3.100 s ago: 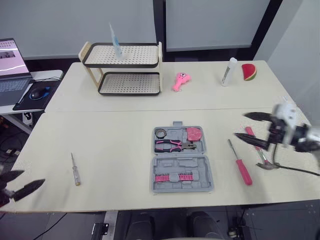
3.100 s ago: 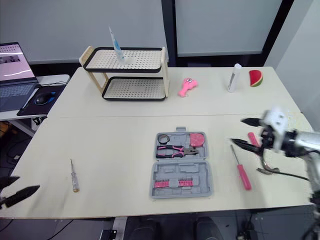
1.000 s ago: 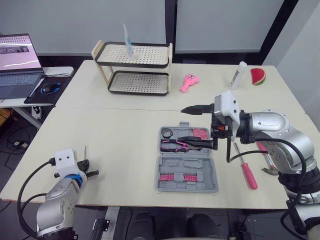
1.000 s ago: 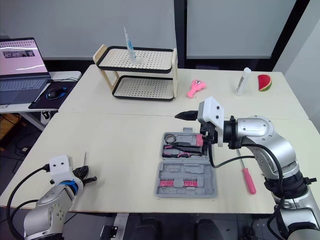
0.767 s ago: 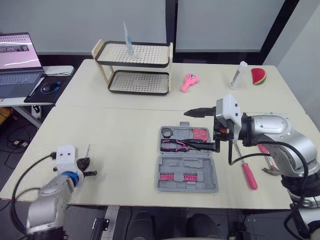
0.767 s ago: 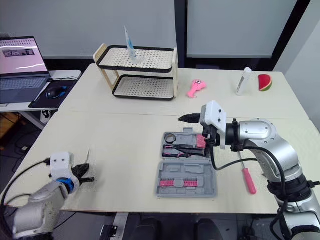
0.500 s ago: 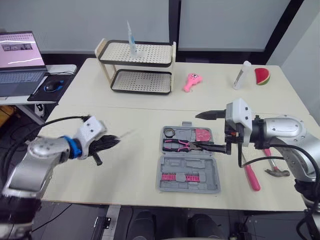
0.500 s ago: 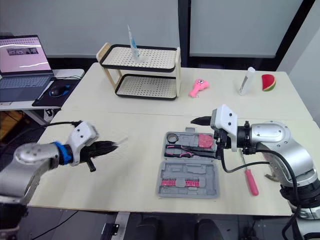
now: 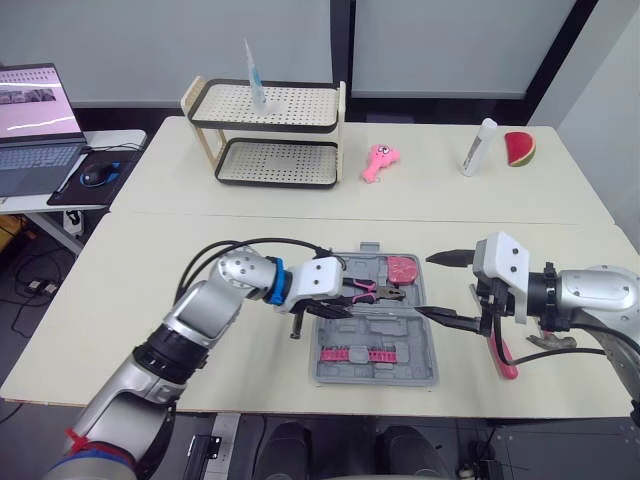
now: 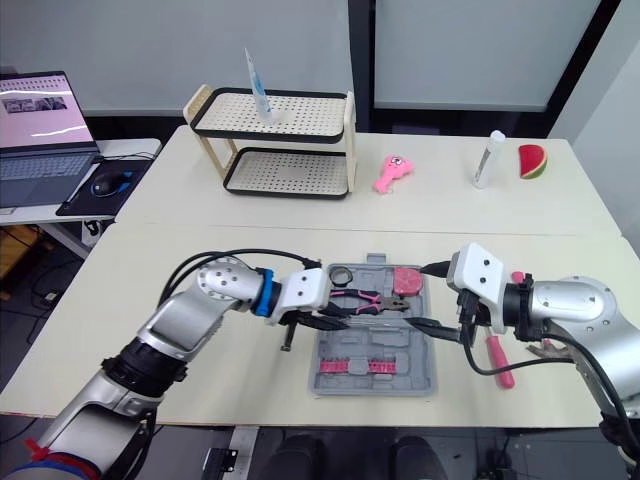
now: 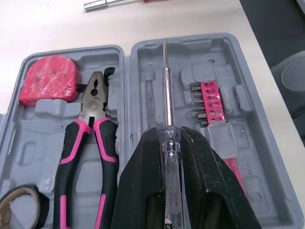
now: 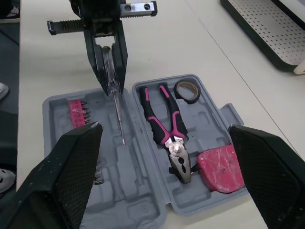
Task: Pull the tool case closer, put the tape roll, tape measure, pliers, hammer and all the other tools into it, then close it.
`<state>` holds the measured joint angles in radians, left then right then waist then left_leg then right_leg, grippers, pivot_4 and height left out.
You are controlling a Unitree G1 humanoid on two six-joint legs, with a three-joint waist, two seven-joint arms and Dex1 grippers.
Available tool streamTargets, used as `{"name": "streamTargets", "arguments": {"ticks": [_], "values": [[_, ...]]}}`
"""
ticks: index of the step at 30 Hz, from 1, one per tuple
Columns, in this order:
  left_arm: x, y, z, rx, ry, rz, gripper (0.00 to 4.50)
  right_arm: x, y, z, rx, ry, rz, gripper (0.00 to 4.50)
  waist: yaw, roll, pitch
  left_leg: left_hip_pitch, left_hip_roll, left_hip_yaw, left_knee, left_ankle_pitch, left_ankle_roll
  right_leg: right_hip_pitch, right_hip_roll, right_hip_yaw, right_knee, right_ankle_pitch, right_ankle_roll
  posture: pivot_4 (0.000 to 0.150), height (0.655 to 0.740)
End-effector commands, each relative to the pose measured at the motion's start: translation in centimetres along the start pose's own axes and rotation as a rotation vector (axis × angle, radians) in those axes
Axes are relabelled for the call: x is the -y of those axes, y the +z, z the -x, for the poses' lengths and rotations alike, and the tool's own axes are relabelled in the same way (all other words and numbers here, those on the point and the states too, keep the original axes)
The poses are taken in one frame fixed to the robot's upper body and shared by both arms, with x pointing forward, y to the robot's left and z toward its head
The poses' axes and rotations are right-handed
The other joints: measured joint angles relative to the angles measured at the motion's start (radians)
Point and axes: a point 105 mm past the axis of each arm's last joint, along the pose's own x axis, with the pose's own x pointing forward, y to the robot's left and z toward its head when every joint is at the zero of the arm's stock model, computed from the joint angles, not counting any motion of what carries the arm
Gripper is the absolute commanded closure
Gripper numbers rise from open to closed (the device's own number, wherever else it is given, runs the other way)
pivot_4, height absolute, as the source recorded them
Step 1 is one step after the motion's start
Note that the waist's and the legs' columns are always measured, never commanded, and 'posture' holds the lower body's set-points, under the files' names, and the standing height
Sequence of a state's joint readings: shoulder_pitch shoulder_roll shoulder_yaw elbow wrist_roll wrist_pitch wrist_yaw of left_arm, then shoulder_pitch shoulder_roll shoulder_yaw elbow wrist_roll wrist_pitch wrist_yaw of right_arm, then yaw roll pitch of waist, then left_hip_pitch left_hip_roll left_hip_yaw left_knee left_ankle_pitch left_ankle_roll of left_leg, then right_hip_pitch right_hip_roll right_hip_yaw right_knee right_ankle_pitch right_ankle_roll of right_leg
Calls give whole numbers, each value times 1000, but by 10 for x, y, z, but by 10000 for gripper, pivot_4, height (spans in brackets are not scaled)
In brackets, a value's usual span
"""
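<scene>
Left gripper, closed on a clear-handled screwdriver, holds it over the open tool case, shaft above the near half beside the pink bit strip. Tape roll, pliers and tape measure lie in the far half. Right gripper, fingers wide apart, hovers at the case's right edge. Red screwdriver and hammer lie on the table just beyond.
</scene>
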<state>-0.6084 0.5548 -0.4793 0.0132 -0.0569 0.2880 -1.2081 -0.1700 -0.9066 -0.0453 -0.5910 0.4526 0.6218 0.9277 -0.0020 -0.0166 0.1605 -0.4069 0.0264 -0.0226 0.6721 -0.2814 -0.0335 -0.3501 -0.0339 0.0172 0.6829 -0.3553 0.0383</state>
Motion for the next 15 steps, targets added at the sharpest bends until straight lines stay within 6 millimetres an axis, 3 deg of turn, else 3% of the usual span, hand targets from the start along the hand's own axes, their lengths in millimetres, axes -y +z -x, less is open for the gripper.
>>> {"name": "streamTargets", "arguments": {"ticks": [1, 15], "values": [[-2, 1, -10, -14, 15, -16, 43192, -2, 8, 8, -8, -37, 44, 0, 1, 0, 0, -2, 0, -1, 3, 0, 0, -1, 0, 0, 0, 0, 0, 1500, 7400], [-7, -15, -36, -80, 86, 3, 43192, -10, -1, 7, -51, -45, 48, 0, 1, 0, 0, -3, 0, -2, 5, 0, 0, -1, 0, -1, 1, 0, 0, 1500, 7400]]}}
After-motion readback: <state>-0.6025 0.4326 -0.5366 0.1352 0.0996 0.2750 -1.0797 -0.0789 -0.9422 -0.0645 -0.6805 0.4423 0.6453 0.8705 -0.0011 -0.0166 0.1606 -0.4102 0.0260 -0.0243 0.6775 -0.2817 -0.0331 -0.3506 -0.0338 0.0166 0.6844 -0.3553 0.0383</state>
